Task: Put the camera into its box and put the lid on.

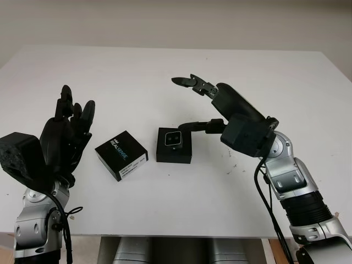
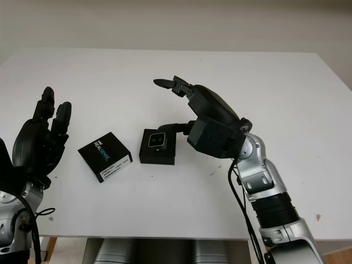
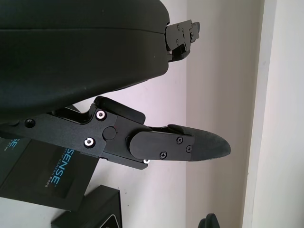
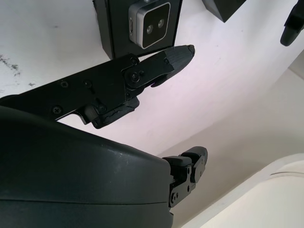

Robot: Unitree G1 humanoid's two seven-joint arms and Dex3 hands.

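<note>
On the white table (image 1: 165, 82), with the open box (image 1: 174, 146) as landmark, things line up like this. Far to the box's left, the left hand (image 1: 69, 129) is raised above the table near its left edge, fingers (image 1: 67, 102) pointing up, uncurled, holding nothing and touching nothing. Between that hand and the box lies the lid (image 1: 121, 154), black, printed side up, turned a little askew, just beside the box but apart from it. The box sits flat with the camera (image 1: 173, 139) standing up out of it, grey face and lenses upward. To the box's right hovers the right hand (image 1: 204, 107), open and empty: one finger (image 1: 190, 82) stretches out well above and beyond the box, the thumb (image 1: 192, 126) reaches low toward the box's right rim, very close; whether it touches cannot be told from the head views. The right wrist view adds what the head views lack: the camera's (image 4: 149, 23) two lenses are plain, and the thumb tip (image 4: 178, 54) lies just off the box's edge with a sliver of table between. The left wrist view shows the lid's (image 3: 40, 178) lettering close under the left hand, and a corner of the box (image 3: 95, 213) beyond.
</note>
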